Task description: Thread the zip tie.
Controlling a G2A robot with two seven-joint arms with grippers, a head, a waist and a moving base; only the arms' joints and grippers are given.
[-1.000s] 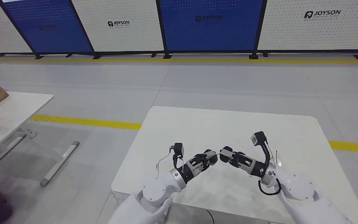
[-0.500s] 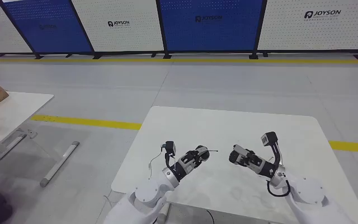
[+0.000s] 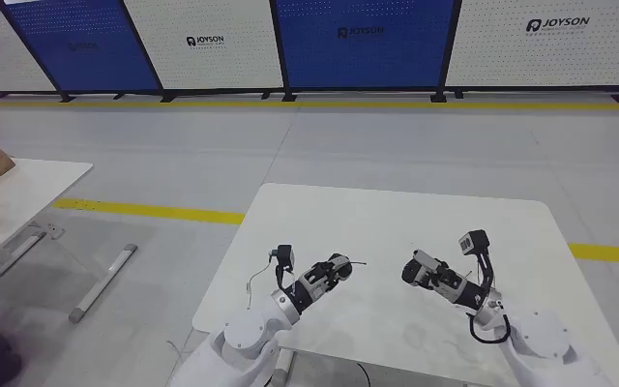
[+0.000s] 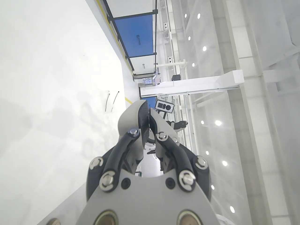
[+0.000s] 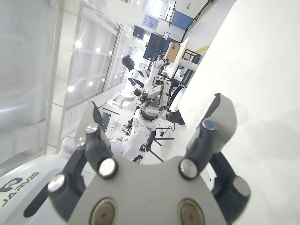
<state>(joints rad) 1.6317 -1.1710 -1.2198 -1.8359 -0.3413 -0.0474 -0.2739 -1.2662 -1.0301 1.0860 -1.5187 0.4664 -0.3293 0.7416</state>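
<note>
Near the 7 o'clock edge of the white flat-topped table (image 3: 387, 208), as seen from the top view, the left gripper (image 3: 342, 263) hangs well above the surface with its two fingers clenched together. A thin black plastic zip tie (image 3: 356, 262) is pinched at their tips and sticks out as a short straight strip toward 3 o'clock, clear of the tabletop. In the left wrist view that gripper (image 4: 145, 118) shows its ribbed dark pads (image 4: 143, 115) pressed flat against each other; the tie itself is too thin to make out there. Beyond those fingertips, two thin dark strips (image 4: 107, 101) lie side by side on the table, apart from the gripper. Toward the table's 5 o'clock edge sits the right gripper (image 3: 410, 269), facing 9 o'clock toward the left one, with a bare gap of table between the two. Its jaws are released and spread wide in the right wrist view (image 5: 157, 111), holding nothing, well apart from the zip tie's free end.
</note>
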